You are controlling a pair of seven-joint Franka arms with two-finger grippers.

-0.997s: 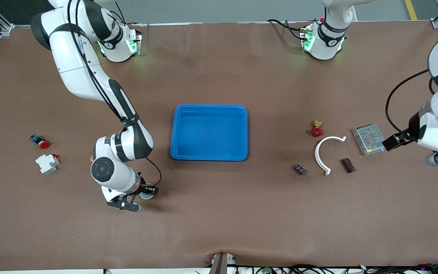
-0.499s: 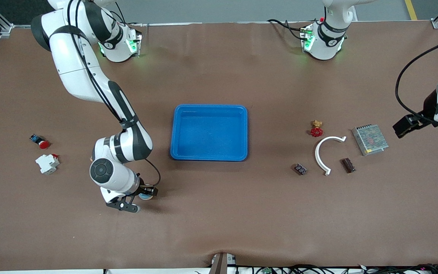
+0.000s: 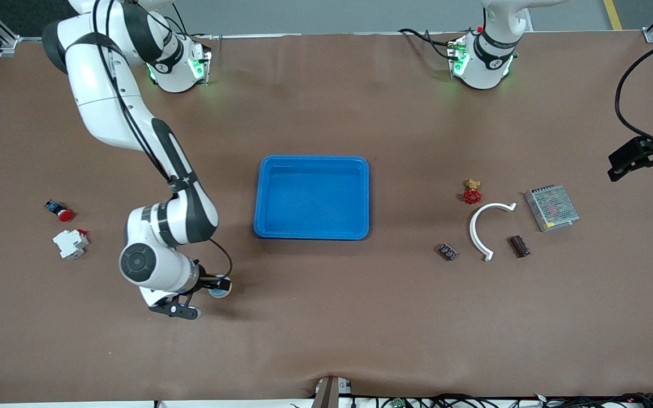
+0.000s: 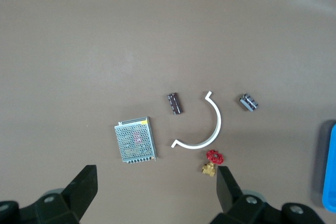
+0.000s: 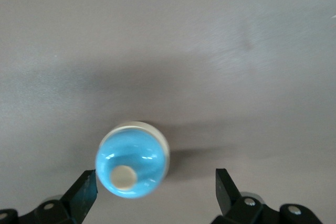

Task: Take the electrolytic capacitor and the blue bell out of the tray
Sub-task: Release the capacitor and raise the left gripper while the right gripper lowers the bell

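The bell (image 5: pixel 132 159) sits on the surface (image 3: pixel 326 317) between the right hand's (image 5: pixel 156 188) spread fingers. The capacitor (image 4: pixel 175 103) lies beneath the left hand (image 4: pixel 156 188), beside the curved piece (image 4: pixel 207 129).

A robotics laboratory bench. Two white arms are bolted at one edge of a table (image 3: pixel 326 340) covered in plain brown matting, with aluminium framing at its corners and loose cabling along the edge nearest the front camera. Small industrial parts are laid out singly: a perforated power supply (image 3: pixel 551 208) below the left gripper (image 4: pixel 156 190), a circuit breaker (image 3: pixel 70 243).
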